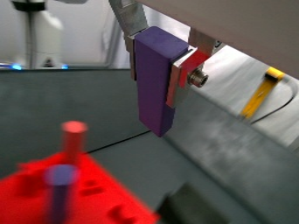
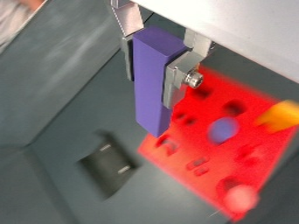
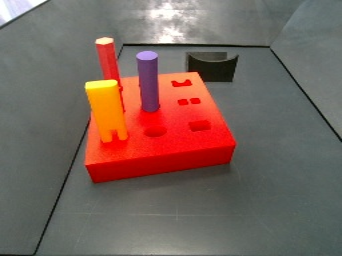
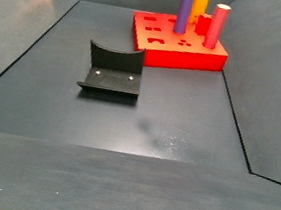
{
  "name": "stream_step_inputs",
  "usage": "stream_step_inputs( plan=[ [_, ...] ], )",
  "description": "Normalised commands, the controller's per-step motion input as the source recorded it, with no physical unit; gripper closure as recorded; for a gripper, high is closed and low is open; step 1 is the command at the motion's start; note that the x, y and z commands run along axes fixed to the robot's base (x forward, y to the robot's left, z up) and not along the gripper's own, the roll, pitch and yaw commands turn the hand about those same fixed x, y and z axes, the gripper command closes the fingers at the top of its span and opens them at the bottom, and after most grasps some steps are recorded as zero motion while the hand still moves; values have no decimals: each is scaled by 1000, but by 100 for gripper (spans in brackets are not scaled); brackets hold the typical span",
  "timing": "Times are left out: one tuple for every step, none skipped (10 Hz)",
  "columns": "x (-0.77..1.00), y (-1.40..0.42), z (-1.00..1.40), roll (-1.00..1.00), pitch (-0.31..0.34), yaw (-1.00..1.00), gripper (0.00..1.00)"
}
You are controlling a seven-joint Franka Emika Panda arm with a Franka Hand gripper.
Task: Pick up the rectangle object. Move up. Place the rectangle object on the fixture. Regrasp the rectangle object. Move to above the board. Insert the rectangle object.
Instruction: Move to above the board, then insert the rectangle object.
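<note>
Red peg (image 3: pixel 104 60), purple cylinder (image 3: pixel 148 81), yellow-orange block (image 3: pixel 104 110).

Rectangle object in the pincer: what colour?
Purple; the rectangle object shows best in a wrist view, clamped in the pincer.

Neither side view catches the two-finger gripper (image 1: pixel 163 66); the big red holed board (image 1: pixel 82 197) is blurred and edge-cropped in a wrist view.

hand (image 2: pixel 158 70) holds the rectangle object (image 2: pixel 149 83) above board (image 2: pixel 222 131) (fixture (image 2: pixel 111 164) beside it).
</note>
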Motion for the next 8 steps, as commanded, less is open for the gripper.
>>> stream_step_inputs(
  plan=[
    [-491,-639,57,-1000,-42,-174,100],
    [-319,-355,30,-1000,-38,-169,100],
    [-228,-223,12,-1000,-35,-164,100],
    [-134,-100,11,-984,-27,-148,100],
    [-96,-54,3,-756,-26,-107,100],
    [-69,-17,-1,-474,-27,-52,100],
    [-59,-10,0,-361,-30,-39,100],
    [20,-51,-323,139,-10,0,100]
  ],
)
